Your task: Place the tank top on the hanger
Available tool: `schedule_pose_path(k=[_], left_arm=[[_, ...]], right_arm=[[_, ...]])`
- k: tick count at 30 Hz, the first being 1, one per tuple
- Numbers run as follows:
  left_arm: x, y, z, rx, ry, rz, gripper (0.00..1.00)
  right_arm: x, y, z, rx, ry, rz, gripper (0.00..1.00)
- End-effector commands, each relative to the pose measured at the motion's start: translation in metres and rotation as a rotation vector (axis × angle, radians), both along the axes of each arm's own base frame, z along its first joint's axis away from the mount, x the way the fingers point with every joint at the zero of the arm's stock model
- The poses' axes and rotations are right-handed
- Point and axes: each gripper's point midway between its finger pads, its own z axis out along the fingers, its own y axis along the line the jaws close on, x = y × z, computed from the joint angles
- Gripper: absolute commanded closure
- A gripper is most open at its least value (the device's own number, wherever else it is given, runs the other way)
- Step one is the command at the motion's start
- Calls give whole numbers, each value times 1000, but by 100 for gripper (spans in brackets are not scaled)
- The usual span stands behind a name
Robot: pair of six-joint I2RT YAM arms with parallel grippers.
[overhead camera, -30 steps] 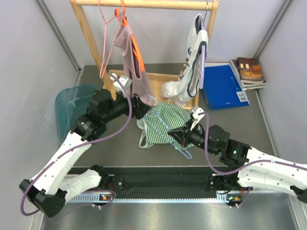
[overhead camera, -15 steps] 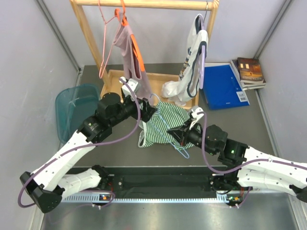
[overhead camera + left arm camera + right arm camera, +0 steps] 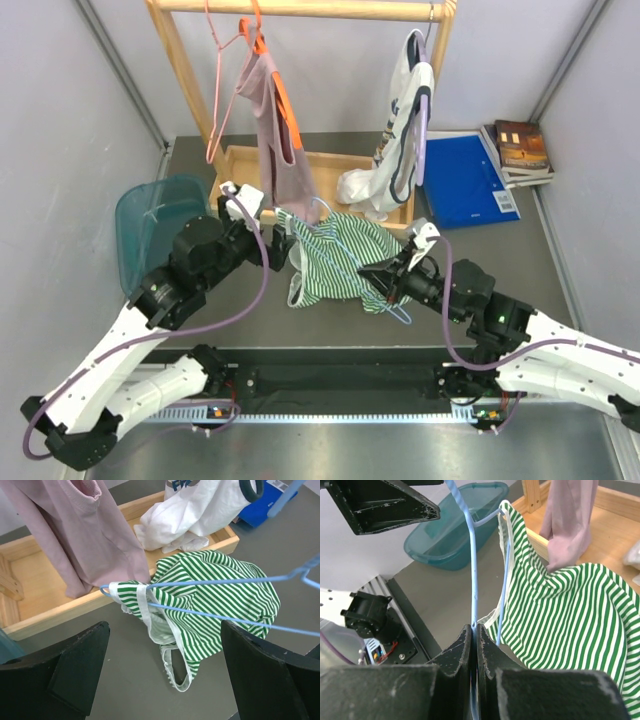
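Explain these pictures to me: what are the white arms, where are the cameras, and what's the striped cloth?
Two robot arms are bolted to a table. One picture looks down from above; the others come from a camera on each wrist. The right gripper is pinched shut on a blue wire hanger, with the green-striped tank top partly draped over it. The left gripper is open near the cloth, holding nothing. Behind are a wooden rack and a teal bin.
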Motion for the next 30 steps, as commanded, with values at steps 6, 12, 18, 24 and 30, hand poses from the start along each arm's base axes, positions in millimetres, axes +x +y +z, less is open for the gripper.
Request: schedule_pose_path(k=[6, 12, 18, 24, 30], left_arm=[[-20, 16, 10, 103, -142, -86, 22], [-27, 4, 14, 113, -147, -175, 20], [-31, -10, 25, 78, -190, -251, 15], [-23, -40, 5, 96, -141, -365, 7], [-13, -45, 13, 87, -211, -356, 11]], right_arm=[[4, -20, 63, 144, -125, 164, 100], [1, -14, 67, 164, -127, 367, 100], [-8, -14, 70, 232, -115, 500, 100], [-12, -14, 76, 255, -96, 551, 100], [-11, -14, 69, 247, -74, 555, 100]])
